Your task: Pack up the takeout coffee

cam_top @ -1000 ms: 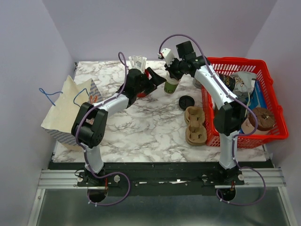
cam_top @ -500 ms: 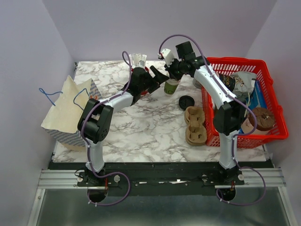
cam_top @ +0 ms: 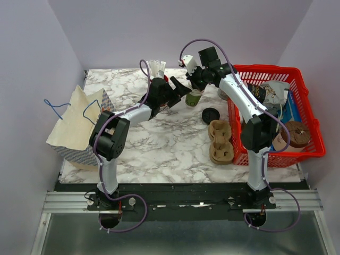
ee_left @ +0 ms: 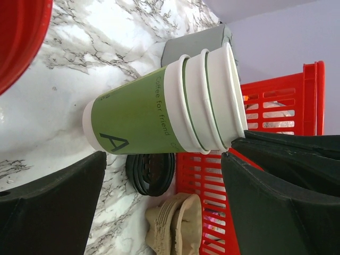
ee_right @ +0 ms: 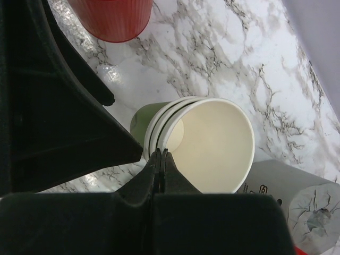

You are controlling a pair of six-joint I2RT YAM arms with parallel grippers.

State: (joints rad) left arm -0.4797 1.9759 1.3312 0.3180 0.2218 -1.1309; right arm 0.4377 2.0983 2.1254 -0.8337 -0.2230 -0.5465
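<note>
Three nested rims show on the small cream paper cup with the green band (ee_left: 143,114), so it looks like a stack of cups and not a single one. It stands upright at the far middle of the white marble surface (cam_top: 159,138). I cannot tell whether its base rests there or hangs just above.

The right claw (ee_right: 159,155) is clenched on the near rim, pinching only the thin paper wall. The left claw (cam_top: 179,91) is spread wide, with both fingers still short of the green body and neither touching it.

The round black plastic lid (cam_top: 211,115) lies flat near the cup on the side of the red plastic basket (cam_top: 265,68), just beyond the brown pulp cup tray (cam_top: 220,141).

The risks, as I judge them:
- If the left fingers close hard, they could dent the paper (a crushed rim may not take the lid).
- A rim pinch gives little hold, so a sideways pull could tip the stack or tear the lip.
- If the arms pull apart, the wrong number of cups may come away.
- The red ribbed cup (ee_right: 114,18) stands just beside the left claw and could be knocked.
</note>
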